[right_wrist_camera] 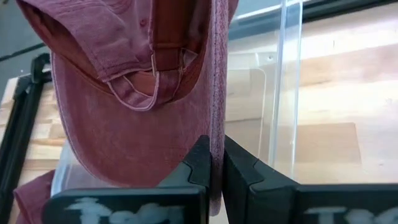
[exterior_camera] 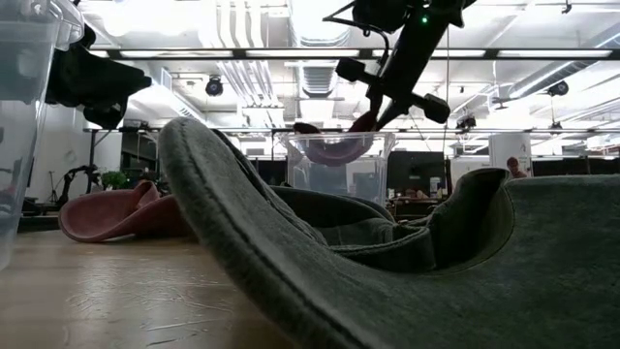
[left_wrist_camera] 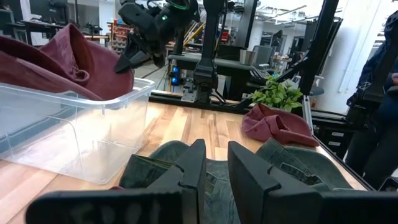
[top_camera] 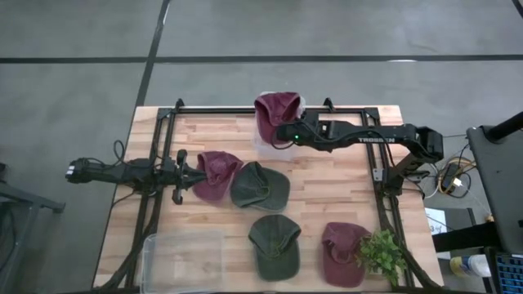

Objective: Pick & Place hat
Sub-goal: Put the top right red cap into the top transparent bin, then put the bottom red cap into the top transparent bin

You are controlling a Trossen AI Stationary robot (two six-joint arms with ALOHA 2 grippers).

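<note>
Maroon cap hangs pinched in the clenched right gripper over the clear bin at the table's 12 o'clock edge. Nearest the 6 o'clock edge lie a second clear bin, a green cap and a maroon cap beside a plant. At 9 o'clock the left gripper rests nearly closed, holding nothing, by another maroon cap.

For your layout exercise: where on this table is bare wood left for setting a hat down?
Bare wood lies between the right arm and the near maroon hat; more lies along the left edge beyond the clear bin. The middle, around the two green hats, is crowded.
</note>
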